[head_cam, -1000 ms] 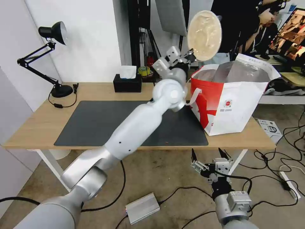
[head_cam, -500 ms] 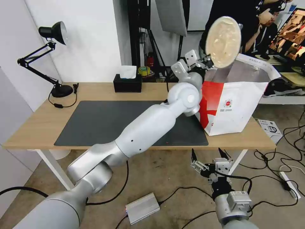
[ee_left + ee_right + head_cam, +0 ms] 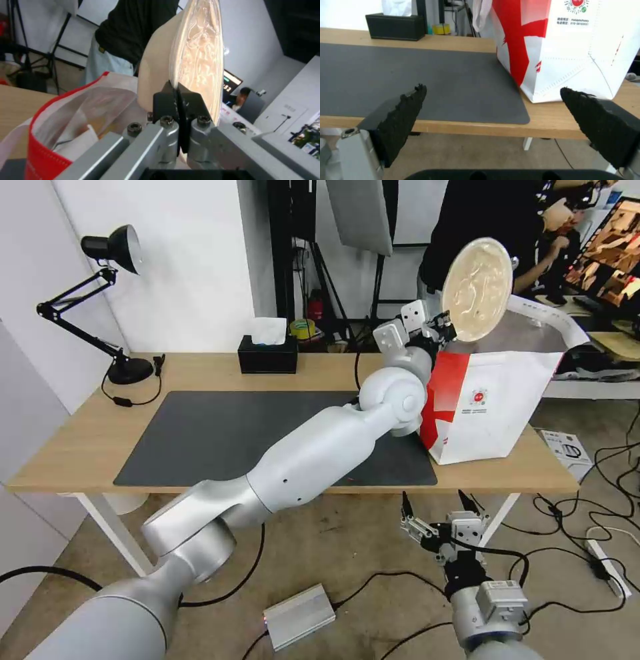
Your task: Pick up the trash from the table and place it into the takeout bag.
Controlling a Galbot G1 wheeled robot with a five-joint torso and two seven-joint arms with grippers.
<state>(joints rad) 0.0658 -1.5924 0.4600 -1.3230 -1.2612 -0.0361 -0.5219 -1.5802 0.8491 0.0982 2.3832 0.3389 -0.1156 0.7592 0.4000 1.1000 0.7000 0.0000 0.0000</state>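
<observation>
A beige paper-pulp bowl (image 3: 477, 289) is hanging on edge above the open mouth of the takeout bag (image 3: 492, 410), its round, mottled inner face turned toward the head camera. The left gripper (image 3: 445, 323) is pinching the bowl's rim; in the left wrist view its black fingertips (image 3: 166, 100) are pressed together on the thin edge, with the shallow, fibrous-looking bowl (image 3: 196, 60) rising tall beyond them. Below, the bag (image 3: 66, 120) is showing a red-trimmed lip and crinkled silvery lining, with something pale lying inside that cannot be made out. The tote is standing on the right end of the light-wood table (image 3: 93, 437), its white face carrying a red cross-like band and a small round red logo, one corner resting on the dark grey mat (image 3: 220, 433). The right gripper (image 3: 437, 507) is hanging low in front of the table's edge, its rough black pads (image 3: 406, 110) spread wide, holding nothing. A black tissue box (image 3: 267, 355) and a black desk lamp (image 3: 100, 293) are sitting along the table's far side.
</observation>
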